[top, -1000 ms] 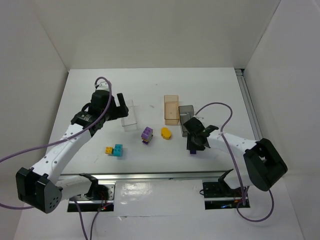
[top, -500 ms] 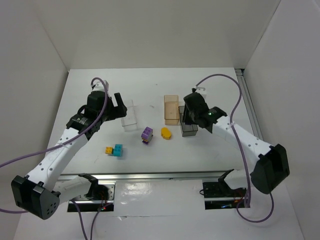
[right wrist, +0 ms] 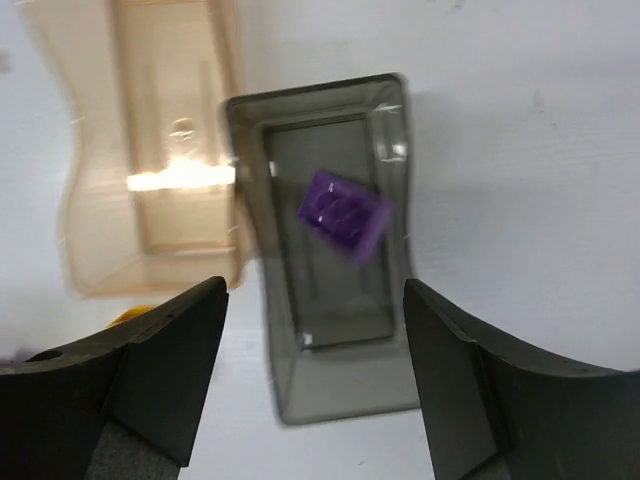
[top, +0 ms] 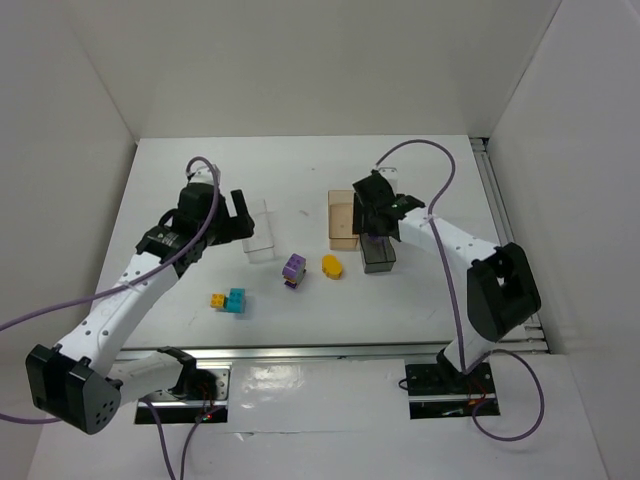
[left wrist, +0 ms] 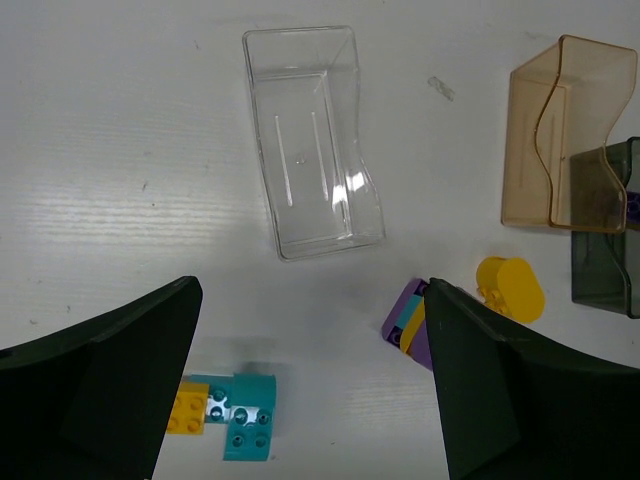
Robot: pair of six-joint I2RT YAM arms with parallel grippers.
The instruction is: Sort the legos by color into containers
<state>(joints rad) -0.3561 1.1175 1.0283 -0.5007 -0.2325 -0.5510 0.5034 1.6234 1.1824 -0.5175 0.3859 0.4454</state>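
- White table (top: 300,180) carries everything: three bins mid-table and loose bricks on the near side of them.
- Right claw (right wrist: 312,290): hangs directly over the grey bin (right wrist: 345,385), fingers spread, nothing between them.
- Left claw (left wrist: 310,300): spread wide, empty, poised above the gap between the clear bin (left wrist: 300,150) and the loose bricks. Touching nothing.
- Grey bin: the rightmost, touching or just beside the orange bin (left wrist: 527,150). One purple brick (right wrist: 343,215) sits inside its outline, clear of the fingers. It is blurred, so can't tell whether it is resting on the floor or partway down.
- Orange bin: nothing visible inside.
- Clear bin: well left of the other two, also nothing inside.
- Purple clump (left wrist: 408,322): on the table between the clear bin and the grey bin, with teal and yellow layers showing on one side. Needs splitting.
- Teal-yellow clump (left wrist: 230,415): nearest the arm bases, left of the purple clump. Two colours joined, also needs splitting.
- Yellow piece (left wrist: 510,288): single, just right of the purple clump, near the orange bin.
- Progress, my read: early. One purple brick is in a bin at best. Two mixed clumps and the yellow piece are unsorted, and nothing teal or yellow is binned.
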